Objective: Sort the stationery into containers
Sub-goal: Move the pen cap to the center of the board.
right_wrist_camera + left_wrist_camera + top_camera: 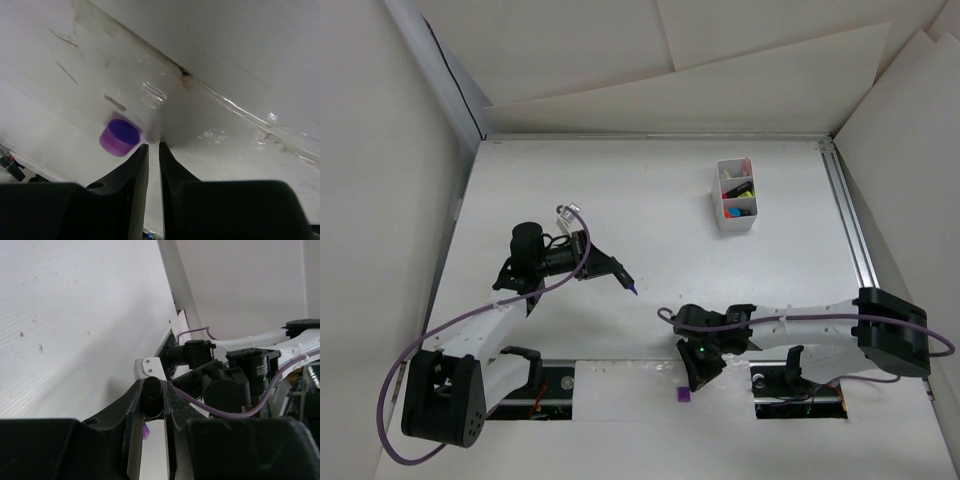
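Note:
A black-barrelled highlighter (623, 277) with its purple tip bare points right and down over the table's middle, and my left gripper (610, 267) is shut on it. In the left wrist view its round black end (151, 395) sits clamped between the fingers. A small purple cap (683, 394) lies near the table's front edge. My right gripper (698, 377) points down just above it. In the right wrist view the cap (119, 137) lies left of the fingertips, outside the jaws. Those jaws (153, 146) stand narrowly open with nothing between them. The white container (735, 226) stands towards the back, somewhat right of centre.
The container holds several coloured pieces in its compartments. A metal rail (848, 220) runs along the table's right side. Cut-outs by the arm bases (555, 385) break the front edge. White walls close in the back and sides.

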### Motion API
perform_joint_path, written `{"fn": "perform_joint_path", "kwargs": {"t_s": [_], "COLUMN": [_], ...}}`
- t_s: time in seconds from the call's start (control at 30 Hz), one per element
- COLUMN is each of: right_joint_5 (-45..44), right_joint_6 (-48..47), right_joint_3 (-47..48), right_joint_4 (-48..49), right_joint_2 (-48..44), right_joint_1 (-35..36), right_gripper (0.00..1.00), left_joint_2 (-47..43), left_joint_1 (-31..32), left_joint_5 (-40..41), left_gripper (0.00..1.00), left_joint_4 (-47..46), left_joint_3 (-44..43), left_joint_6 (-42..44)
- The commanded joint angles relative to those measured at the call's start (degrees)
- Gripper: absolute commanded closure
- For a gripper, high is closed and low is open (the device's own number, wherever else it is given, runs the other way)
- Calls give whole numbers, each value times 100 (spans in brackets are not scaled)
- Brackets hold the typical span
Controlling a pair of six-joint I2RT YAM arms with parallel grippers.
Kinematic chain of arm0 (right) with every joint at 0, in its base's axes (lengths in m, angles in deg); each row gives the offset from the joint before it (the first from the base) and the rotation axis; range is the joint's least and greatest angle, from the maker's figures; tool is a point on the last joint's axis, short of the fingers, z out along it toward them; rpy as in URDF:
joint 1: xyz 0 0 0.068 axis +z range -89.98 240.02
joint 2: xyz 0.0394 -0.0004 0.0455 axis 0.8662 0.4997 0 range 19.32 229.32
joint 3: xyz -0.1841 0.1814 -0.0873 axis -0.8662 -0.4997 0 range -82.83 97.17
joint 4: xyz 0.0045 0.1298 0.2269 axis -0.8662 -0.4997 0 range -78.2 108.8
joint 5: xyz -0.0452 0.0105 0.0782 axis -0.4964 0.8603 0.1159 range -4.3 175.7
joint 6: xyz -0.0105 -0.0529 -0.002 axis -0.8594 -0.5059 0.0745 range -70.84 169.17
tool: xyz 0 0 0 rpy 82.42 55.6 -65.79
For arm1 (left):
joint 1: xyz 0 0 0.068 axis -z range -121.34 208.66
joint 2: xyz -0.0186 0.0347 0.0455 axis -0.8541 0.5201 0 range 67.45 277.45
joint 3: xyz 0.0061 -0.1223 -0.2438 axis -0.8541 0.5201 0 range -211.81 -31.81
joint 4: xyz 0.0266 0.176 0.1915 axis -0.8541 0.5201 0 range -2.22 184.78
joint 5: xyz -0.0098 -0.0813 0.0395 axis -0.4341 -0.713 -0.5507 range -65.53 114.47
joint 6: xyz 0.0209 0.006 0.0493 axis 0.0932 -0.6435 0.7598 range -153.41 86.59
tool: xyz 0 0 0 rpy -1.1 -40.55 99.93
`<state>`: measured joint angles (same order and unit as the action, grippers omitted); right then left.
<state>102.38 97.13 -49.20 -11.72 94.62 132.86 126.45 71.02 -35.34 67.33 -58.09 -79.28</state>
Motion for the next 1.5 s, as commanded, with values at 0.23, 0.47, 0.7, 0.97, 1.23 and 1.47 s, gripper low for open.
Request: {"fn": "perform_joint_path", "kwargs": {"t_s": [0.23,0.47,0.7,0.97,1.23,1.47], "right_joint_5": [-1500,-1864,-193,-445,-640,-702], "right_joint_6": [327,258,55,-358,-244,-68], "right_joint_3": [556,680,118,460,530,592], "right_joint_4": [1892,612,399,178,337,477], "right_joint_2": [265,-541,-834,-157,229,607], "right_joint_1": [37,37,432,696,749,872], "right_gripper": [84,60,39,43,46,50], "left_joint_2": [182,182,191,120,120,173], "left_joint_1": [-164,-164,-164,-164,-164,-164], "left_joint_5": [-295,-110,-39,171,172,119], "left_gripper": [100,100,100,100,100,100], "left_joint_4": [-1286,-1014,-873,-681,-680,-680], "left_joint_3": [395,343,290,290,290,238], "left_joint_6": [-889,-608,-371,-318,-265,-265]}}
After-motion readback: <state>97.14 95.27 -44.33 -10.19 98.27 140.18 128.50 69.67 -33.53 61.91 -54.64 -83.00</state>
